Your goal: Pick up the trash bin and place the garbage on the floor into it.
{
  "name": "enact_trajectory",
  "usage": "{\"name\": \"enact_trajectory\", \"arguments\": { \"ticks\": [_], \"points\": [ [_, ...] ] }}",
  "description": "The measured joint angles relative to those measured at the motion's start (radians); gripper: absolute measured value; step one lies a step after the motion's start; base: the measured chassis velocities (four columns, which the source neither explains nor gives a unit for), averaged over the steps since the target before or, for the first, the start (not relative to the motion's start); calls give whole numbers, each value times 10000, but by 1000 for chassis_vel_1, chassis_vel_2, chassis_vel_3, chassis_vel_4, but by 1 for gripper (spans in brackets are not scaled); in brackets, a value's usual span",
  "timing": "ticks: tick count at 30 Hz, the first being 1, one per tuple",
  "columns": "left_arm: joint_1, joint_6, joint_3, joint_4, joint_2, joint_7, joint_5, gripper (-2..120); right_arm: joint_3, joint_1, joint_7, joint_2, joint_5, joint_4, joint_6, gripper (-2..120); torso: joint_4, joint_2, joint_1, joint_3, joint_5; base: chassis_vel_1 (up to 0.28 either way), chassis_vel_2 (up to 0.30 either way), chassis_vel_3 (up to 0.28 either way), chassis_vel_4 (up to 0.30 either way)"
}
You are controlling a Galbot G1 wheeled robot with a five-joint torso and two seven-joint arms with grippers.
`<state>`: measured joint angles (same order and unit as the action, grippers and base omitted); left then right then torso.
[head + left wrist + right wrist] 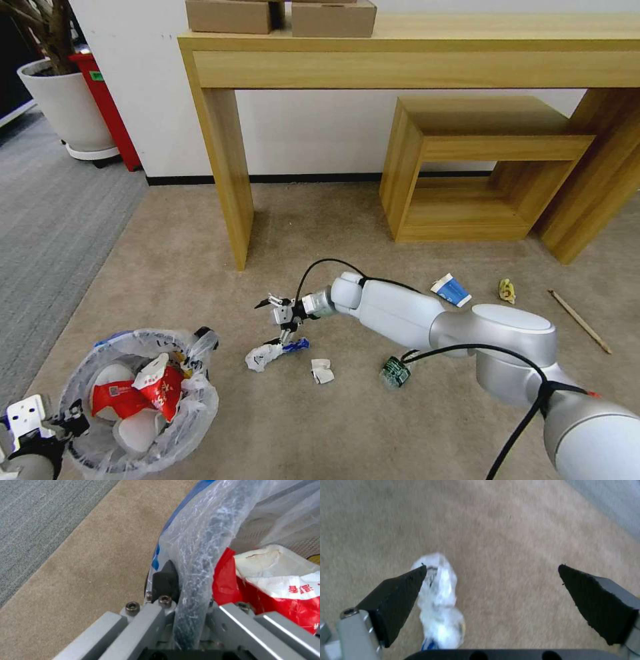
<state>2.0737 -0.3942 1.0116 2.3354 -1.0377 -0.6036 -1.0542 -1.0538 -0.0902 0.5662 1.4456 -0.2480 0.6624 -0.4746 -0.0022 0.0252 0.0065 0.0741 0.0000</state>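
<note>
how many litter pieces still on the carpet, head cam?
6. Crumpled white-blue wrapper under the open right tool; crumpled paper; green-label bottle beside the right arm; blue-white carton; yellow scrap; wooden stick. The arm may hide more.

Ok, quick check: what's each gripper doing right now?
Left gripper: shut on the rim of the trash bin.
Right gripper: open, holding nothing, above a crumpled white wrapper on the floor.
</note>
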Motion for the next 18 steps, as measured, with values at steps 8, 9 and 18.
{"name": "enact_trajectory", "arguments": {
  "ticks": [8,9,18],
  "points": [
    [5,98,-129,-52,31,89,136,0,145,-522,-290,436,160,-909,-87,100,-1,0,-1,-1,-1,0,0,0,0],
    [5,98,-129,-52,31,89,136,0,145,-522,-290,436,160,-909,-87,100,-1,0,-1,-1,-1,0,0,0,0],
    [47,135,-165,-119,144,95,212,0,358,-1005,-377,1172,490,-1915,-168,100,1,0,-1,0,0,0,0,0,0]
  ]
}}
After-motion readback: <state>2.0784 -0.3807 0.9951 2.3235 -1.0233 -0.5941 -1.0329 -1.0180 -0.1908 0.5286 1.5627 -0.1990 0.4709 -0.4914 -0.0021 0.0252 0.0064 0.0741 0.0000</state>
